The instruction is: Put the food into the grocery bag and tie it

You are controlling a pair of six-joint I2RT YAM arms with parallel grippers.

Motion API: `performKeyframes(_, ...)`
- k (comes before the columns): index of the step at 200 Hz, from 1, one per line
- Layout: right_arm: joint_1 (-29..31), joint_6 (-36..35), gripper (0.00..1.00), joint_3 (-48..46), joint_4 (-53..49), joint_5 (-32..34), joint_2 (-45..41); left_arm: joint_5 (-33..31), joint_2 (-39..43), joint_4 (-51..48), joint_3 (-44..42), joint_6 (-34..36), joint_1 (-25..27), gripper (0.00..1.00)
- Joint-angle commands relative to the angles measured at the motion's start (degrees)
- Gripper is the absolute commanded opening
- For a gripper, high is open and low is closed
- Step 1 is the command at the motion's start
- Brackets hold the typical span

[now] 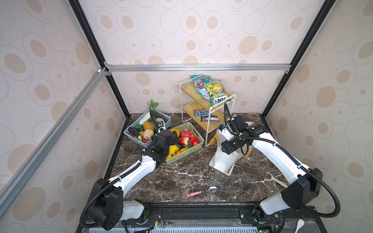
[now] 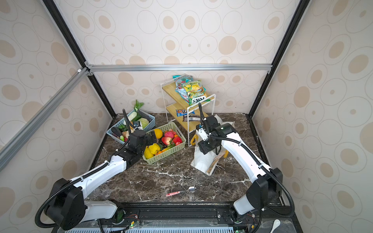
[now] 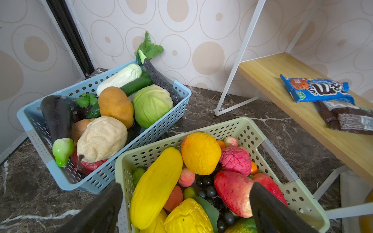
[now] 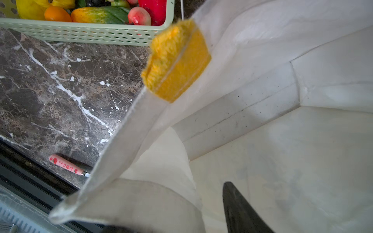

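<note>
1. The grocery bag (image 1: 222, 161) sits on the marble table (image 1: 181, 177) with its mouth open. Its white rim and yellow patch (image 4: 177, 60) pass right at the right gripper (image 4: 171, 207).
2. One of that gripper's fingers (image 4: 240, 209) shows inside the bag, close to the inner wall. The other is hidden under the folded rim cloth, so I cannot tell whether they pinch the fabric.
3. No food shows inside the bag past that finger.
4. The food (image 3: 200, 153) lies in two baskets ahead of the left gripper (image 3: 186, 185), whose fingers are spread wide with nothing between them.
5. The green basket (image 3: 282, 153) lies directly under and in front of those fingers. It holds a long yellow fruit (image 3: 155, 185), a strawberry (image 3: 234, 191) and dark grapes (image 3: 210, 189).
6. The blue basket (image 3: 181, 94) stands just beyond, touching the green one. It holds a light-green cabbage (image 3: 151, 105).
7. A wooden rack (image 1: 201, 105) with snack packets (image 1: 212, 90) stands beyond both grippers.
8. A pink-handled spoon (image 1: 201, 191) lies well apart from all the fingers, near the table's front edge.
</note>
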State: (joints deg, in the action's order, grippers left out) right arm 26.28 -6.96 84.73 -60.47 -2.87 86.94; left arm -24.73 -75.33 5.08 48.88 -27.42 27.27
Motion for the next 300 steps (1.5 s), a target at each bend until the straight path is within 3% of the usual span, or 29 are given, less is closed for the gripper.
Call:
performKeyframes(1, 0.6, -2.2, 0.53, 2.3, -1.4, -1.1, 1.2, -0.7, -0.2, 0.2, 2.3, 0.2, 0.7, 0.98)
performKeyframes(54, 0.6, -0.3, 0.16, -1.4, 4.3, -5.3, -2.8, -0.9, 0.3, -0.3, 2.4, 0.7, 0.8, 0.98)
performKeyframes(97, 0.6, 3.7, 0.04, -3.5, 4.8, -2.1, -5.2, -0.6, -0.1, -0.2, 2.8, 1.0, 0.8, 0.98)
performKeyframes(145, 0.6, 13.4, 0.00, 3.3, -4.7, 4.1, 0.1, -0.2, -0.4, -0.2, 2.6, 0.7, 0.9, 0.98)
performKeyframes(165, 0.9, 18.3, 0.00, 6.5, -8.5, 3.8, 2.9, 0.0, -0.8, -0.3, 2.7, 0.7, 1.0, 0.98)
performKeyframes(212, 2.9, 28.7, 0.00, 7.5, -5.4, 3.7, 3.6, -0.8, -2.8, -2.6, 4.1, 0.7, 1.4, 0.98)
performKeyframes(300, 4.6, 37.5, 0.00, 6.6, -4.2, 8.2, 2.8, -1.3, -3.5, -2.5, 4.0, 1.2, 1.4, 0.98)
